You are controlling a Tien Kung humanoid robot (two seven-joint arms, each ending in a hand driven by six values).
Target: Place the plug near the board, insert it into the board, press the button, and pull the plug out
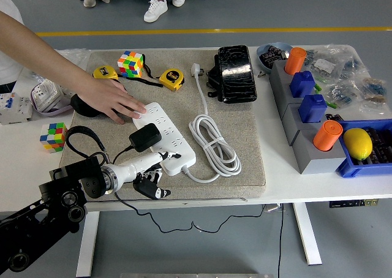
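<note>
A white power strip [163, 136] lies at an angle on a grey mat [245, 137] that covers the middle of a white table [282, 192]. A black plug [145, 137], a chunky adapter block, sits on top of the strip near its middle and appears to be seated in a socket, though how deep it sits cannot be made out. Its thin black cable runs off the mat's near edge.

The robot's left hand [149, 171] reaches in from the lower left. Its white upper fingers extend to the near end of the strip and appear to touch it, just below the plug, while the dark lower fingers curl under. It grips nothing. The right hand is out of view.

A person's hand [113, 100] at the far left lies flat, with its fingertips on the strip's far end, as if steadying it.

Judging by the layout, bringing the plug over and inserting it look done. The hand's place at the strip's end suggests the button press is underway. Pulling the plug out remains.
</note>
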